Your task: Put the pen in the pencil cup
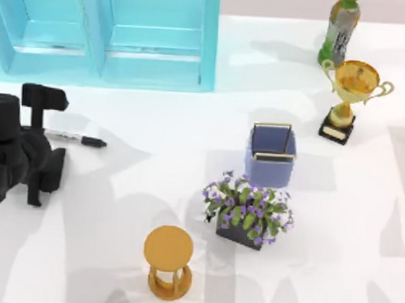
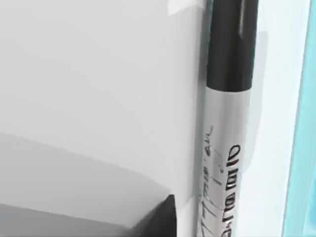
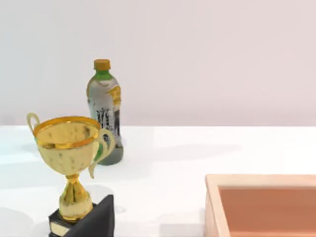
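Note:
The pen [image 1: 77, 139] lies flat on the white table at the left, its black cap toward the table's middle. In the left wrist view the pen [image 2: 224, 148] appears close up, with a black cap and a white lettered barrel. My left gripper [image 1: 52, 135] stands open low over the pen's hidden end, one finger on each side of the barrel. A dark finger [image 2: 160, 219] corner sits beside the barrel without touching it. The pencil cup [image 1: 269, 170], a periwinkle-blue square with a gold wire rim, stands upright right of the table's middle, far from the pen.
A dark pot of purple flowers [image 1: 247, 211] stands just in front of the cup. A gold trophy [image 1: 351, 98] and a green bottle [image 1: 340, 30] are at the back right. A blue cabinet [image 1: 107, 31] fills the back left. A wooden stool-like piece [image 1: 168, 262] stands at the front. A wooden box [image 3: 266, 207] is close to the right wrist camera.

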Robot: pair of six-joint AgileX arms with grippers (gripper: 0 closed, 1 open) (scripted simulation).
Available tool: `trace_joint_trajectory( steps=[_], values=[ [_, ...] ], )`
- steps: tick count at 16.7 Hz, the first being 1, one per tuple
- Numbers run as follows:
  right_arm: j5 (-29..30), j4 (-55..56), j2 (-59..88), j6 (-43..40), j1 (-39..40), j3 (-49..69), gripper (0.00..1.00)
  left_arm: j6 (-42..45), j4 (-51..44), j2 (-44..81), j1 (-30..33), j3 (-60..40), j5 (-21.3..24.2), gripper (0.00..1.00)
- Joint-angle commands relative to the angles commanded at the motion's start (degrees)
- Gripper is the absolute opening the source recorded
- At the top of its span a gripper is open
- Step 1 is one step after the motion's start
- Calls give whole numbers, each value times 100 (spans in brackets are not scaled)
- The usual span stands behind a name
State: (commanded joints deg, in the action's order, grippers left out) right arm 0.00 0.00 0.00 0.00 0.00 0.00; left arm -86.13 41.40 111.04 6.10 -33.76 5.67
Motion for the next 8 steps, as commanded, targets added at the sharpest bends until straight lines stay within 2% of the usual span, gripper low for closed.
trace_joint_trajectory(
  steps=[4, 8],
  values=[
    [0, 0, 0, 0, 0, 0, 100, -31, 326, 935, 75, -618, -47, 100],
    [0, 0, 0, 0, 0, 0, 100, -40, 366, 1042, 85, -703, -53, 100]
  ],
)
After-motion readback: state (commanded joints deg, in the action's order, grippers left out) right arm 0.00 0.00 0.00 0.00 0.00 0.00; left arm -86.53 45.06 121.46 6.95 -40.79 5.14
